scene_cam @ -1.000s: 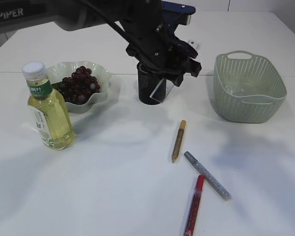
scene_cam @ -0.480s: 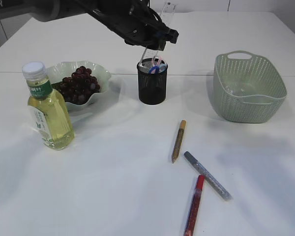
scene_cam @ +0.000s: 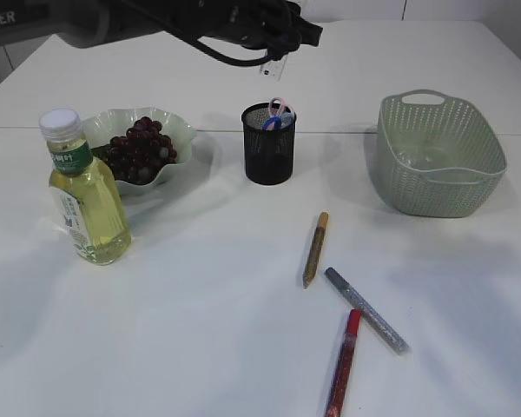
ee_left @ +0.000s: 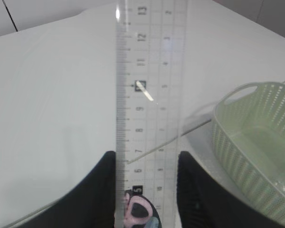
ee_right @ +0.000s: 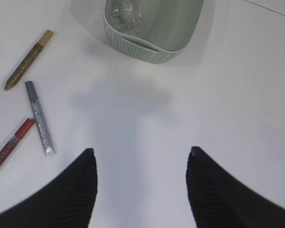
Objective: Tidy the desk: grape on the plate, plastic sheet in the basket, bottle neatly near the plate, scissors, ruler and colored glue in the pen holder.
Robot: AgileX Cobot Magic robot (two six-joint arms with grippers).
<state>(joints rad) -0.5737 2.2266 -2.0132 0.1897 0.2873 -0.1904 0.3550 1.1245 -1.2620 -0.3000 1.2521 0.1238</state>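
Note:
My left gripper [ee_left: 147, 164] is shut on the clear ruler [ee_left: 149, 90], gripping its two long edges. In the exterior view it [scene_cam: 278, 42] hangs high above the black pen holder [scene_cam: 268, 161], and the ruler's tip [scene_cam: 273, 66] is clear of the rim. The scissors' pink and blue handles [scene_cam: 279, 113] stick out of the holder. Gold [scene_cam: 315, 249], silver [scene_cam: 366, 310] and red [scene_cam: 344, 360] colored glue pens lie on the table. The grape bunch [scene_cam: 139, 148] sits on the plate [scene_cam: 182, 130], with the bottle [scene_cam: 85, 195] beside it. My right gripper [ee_right: 141, 156] is open over bare table.
The green basket [scene_cam: 438, 156] stands at the right with the clear plastic sheet [ee_right: 126, 12] inside it. The right wrist view shows the glue pens [ee_right: 39, 118] to the left of my right gripper. The white table's far edge runs behind the holder.
My left gripper has risen from the pen holder's mouth with the ruler still in it, carrying the ruler up and out above the holder. The right arm has not moved.

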